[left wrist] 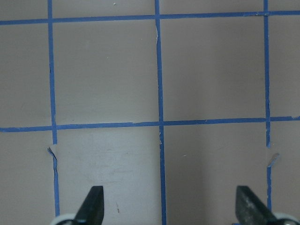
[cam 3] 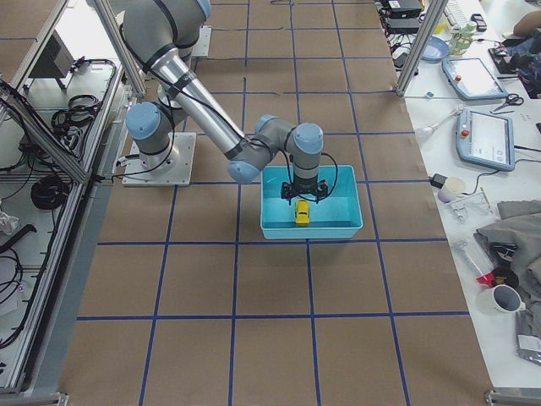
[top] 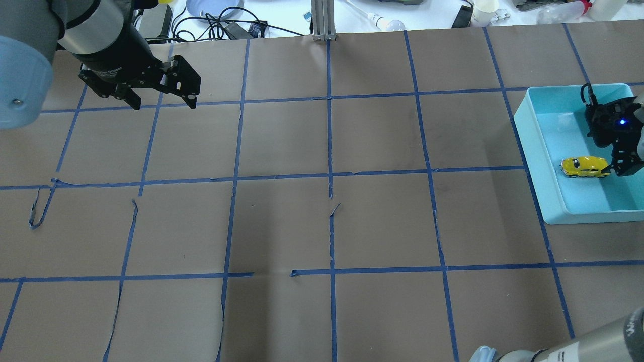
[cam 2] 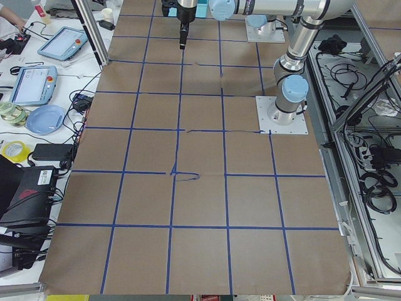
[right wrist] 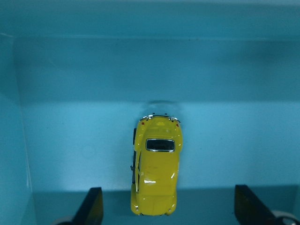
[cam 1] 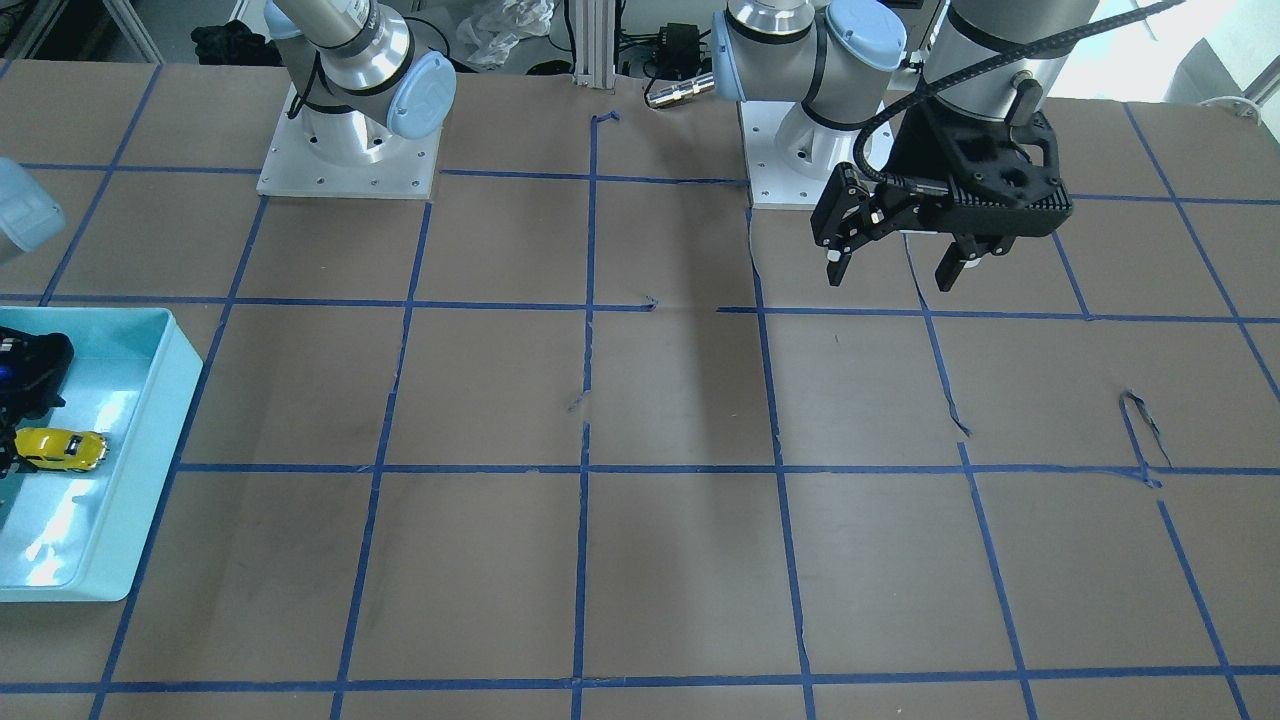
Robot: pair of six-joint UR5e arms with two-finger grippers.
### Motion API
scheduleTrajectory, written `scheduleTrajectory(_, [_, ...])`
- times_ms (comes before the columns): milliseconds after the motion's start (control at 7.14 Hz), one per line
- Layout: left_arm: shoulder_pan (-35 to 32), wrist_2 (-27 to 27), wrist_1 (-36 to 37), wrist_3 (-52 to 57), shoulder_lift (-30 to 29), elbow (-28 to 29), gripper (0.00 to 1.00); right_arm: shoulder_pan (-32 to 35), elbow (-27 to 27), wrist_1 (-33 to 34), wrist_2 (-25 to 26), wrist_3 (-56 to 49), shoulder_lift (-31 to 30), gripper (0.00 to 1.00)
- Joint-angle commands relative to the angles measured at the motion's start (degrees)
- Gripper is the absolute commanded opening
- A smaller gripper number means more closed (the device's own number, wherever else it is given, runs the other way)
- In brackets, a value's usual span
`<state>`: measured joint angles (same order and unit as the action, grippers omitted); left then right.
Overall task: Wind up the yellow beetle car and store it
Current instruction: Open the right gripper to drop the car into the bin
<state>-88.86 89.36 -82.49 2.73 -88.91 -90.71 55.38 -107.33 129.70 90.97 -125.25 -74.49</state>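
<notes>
The car (right wrist: pixel 156 171) sits in the bin (right wrist: pixel 140 18) between the parted fingers of the right gripper (right wrist: pixel 169 202), apparently touching neither. The left gripper (left wrist: pixel 168 202) hangs parted over the tabletop (left wrist: pixel 108 70). Withdrawing askew, a finger could clip the car and roll it.

your left arm (cam 1: pixel 985 45) folded close to its base, left tool (cam 1: pixel 892 277) hanging fingers down, jaws spread wide, your right arm (cam 3: pixel 199 89) stretched outward, right tool (right wrist: pixel 169 206) pointing straight down, jaws equally wide
</notes>
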Motion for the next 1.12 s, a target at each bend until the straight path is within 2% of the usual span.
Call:
scheduleTrajectory(0, [0.0, -0.1, 0.0, 0.0, 0.0, 0.0, 1.00, 1.9, 4.3, -11.4, -1.6, 3.7, -7.5, 1.00])
scheduleTrajectory(280, [0.0, -0.1, 0.0, 0.0, 0.0, 0.0, 1.00, 5.1, 11.5, -27.8, -1.1, 15.7, -15.2, 1.00])
scheduleTrajectory(560, [0.0, -0.1, 0.0, 0.0, 0.0, 0.1, 1.00, 10.6, 19.4, -40.5, -0.9, 31.7, -17.3, 1.00])
scheduleTrajectory(700, [0.0, -0.1, 0.0, 0.0, 0.0, 0.2, 1.00, 14.8, 22.9, -44.4, -1.2, 41.5, -17.5, 1.00])
scheduleTrajectory(980, [0.1, -0.1, 0.0, 0.0, 0.1, 0.2, 1.00, 23.8, 24.4, -45.4, -1.2, 64.2, -17.4, 1.00])
